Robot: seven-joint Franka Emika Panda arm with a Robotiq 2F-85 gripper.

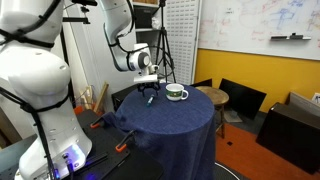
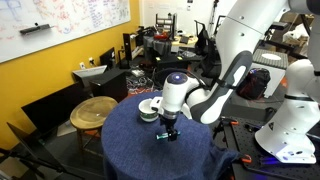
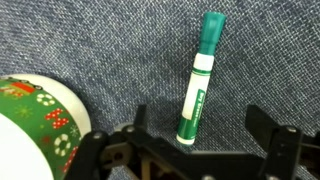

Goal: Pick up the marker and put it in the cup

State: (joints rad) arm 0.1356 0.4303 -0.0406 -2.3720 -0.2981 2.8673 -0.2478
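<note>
The marker point(image 3: 199, 82) is a green-and-white pen with a green cap, lying on the blue cloth. In the wrist view it lies between my two open fingers, its near end at the gripper base. The gripper point(image 3: 198, 125) is open, low over the cloth, and straddles the marker without gripping it. The cup point(image 3: 30, 125), white with a green patterned band, sits at the left of the wrist view. In both exterior views the gripper point(image 1: 150, 95) point(image 2: 167, 132) hangs just above the table beside the cup point(image 1: 176, 93) point(image 2: 150, 108). The marker looks small but can be made out there.
The round table is draped in a dark blue cloth point(image 1: 170, 120) point(image 2: 150, 150). A round wooden stool point(image 2: 93, 112) point(image 1: 212, 96) stands beside it, with dark chairs and clutter behind. My white robot arm point(image 1: 35, 90) stands close to the table.
</note>
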